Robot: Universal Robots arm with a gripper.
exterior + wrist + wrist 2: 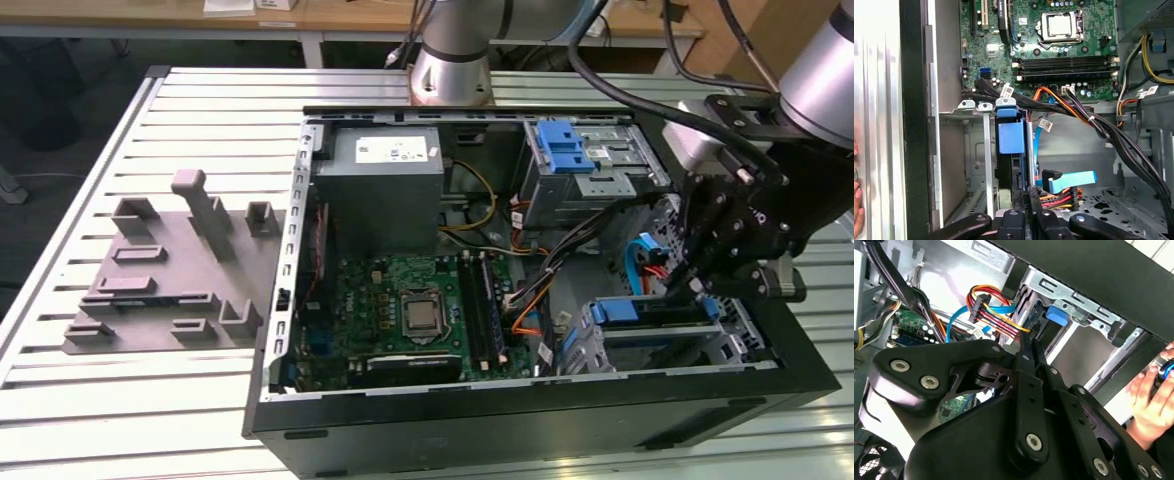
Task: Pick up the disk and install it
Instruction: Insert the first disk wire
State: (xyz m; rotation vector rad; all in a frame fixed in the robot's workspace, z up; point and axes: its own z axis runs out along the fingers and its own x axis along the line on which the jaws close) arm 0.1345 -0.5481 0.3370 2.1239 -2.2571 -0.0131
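Exterior view: gripper (690, 285) is down inside the open computer case (534, 400), at the drive cage (667, 335) on the exterior view's right. The disk (654, 312) sits edge-up in that cage, blue bracket showing, so it looks mostly installed, maybe not fully seated. Grey ribbed counter (80, 200), green motherboard (414, 310).

Second wrist view: black metal fingers (1026, 352) pressed together, thin tips against the cage by a blue tab; nothing visibly between them. A person's hand (1146, 400) rests at the case edge.

First wrist view: disk (1010, 140) upright in the slot, glossy blue plastic, bare sheet-metal cage walls.
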